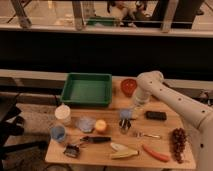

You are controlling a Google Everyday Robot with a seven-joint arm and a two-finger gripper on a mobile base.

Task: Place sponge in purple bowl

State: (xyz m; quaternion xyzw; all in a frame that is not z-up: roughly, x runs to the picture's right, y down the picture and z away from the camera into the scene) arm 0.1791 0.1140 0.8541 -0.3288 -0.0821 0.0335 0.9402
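A small light-blue sponge (pixel 126 114) shows near the middle of the wooden table (pixel 165 127), just behind the metal cup (pixel 124 125). My white arm reaches in from the right and bends down in front of the red-orange bowl (pixel 128 86). Its gripper (pixel 134 103) hangs directly above the sponge. I cannot tell whether it touches the sponge. The purple bowl does not show; the arm covers part of the table beside the red-orange bowl.
A green tray (pixel 87 89) stands at the back left. At the left are a white cup (pixel 62 112), a blue cup (pixel 58 132), a grey-blue wad (pixel 86 123) and an orange ball (pixel 101 125). A black block (pixel 156 115), grapes (pixel 177 142) and a carrot (pixel 155 153) lie to the right.
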